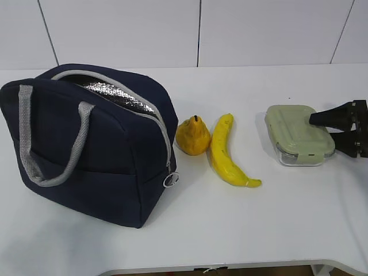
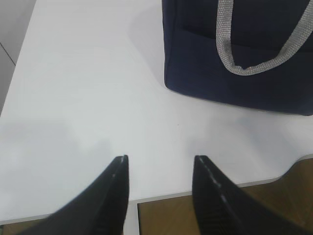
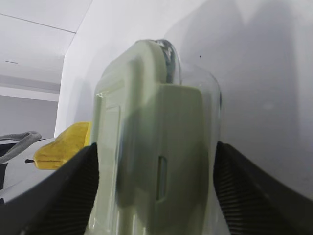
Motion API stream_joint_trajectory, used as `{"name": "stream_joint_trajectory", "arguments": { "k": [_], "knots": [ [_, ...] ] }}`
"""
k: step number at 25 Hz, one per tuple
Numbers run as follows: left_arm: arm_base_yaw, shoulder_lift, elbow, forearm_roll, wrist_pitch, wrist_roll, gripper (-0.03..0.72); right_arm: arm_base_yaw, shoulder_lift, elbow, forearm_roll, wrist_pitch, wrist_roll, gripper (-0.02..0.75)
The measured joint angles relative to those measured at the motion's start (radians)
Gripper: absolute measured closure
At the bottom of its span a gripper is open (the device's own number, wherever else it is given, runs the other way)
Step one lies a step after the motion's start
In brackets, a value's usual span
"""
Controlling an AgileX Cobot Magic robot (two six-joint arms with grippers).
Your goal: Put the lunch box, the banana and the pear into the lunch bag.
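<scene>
The lunch box, clear with a pale green clip-on lid, rests on the table at the right. My right gripper is open and reaches in from the right edge, one finger over the lid and the other low by the box's end. In the right wrist view the lunch box fills the gap of the right gripper; contact is unclear. The pear and the banana lie side by side mid-table. The navy lunch bag stands unzipped at the left, its foil lining showing. My left gripper is open and empty near the lunch bag.
The white table's front edge runs just under my left fingertips, with brown floor beyond it. A white panelled wall stands behind the table. The bag's grey handle hangs down its front.
</scene>
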Motion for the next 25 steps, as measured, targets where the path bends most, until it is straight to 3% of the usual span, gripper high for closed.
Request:
{"name": "stream_joint_trajectory", "arguments": {
  "k": [4, 10, 25],
  "knots": [
    [0.000, 0.000, 0.000, 0.000, 0.000, 0.000, 0.383, 0.000, 0.000, 0.000, 0.000, 0.000, 0.000, 0.169],
    [0.000, 0.000, 0.000, 0.000, 0.000, 0.000, 0.383, 0.000, 0.000, 0.000, -0.006, -0.002, 0.004, 0.301],
    [0.000, 0.000, 0.000, 0.000, 0.000, 0.000, 0.383, 0.000, 0.000, 0.000, -0.014, -0.002, 0.015, 0.341]
  ]
}}
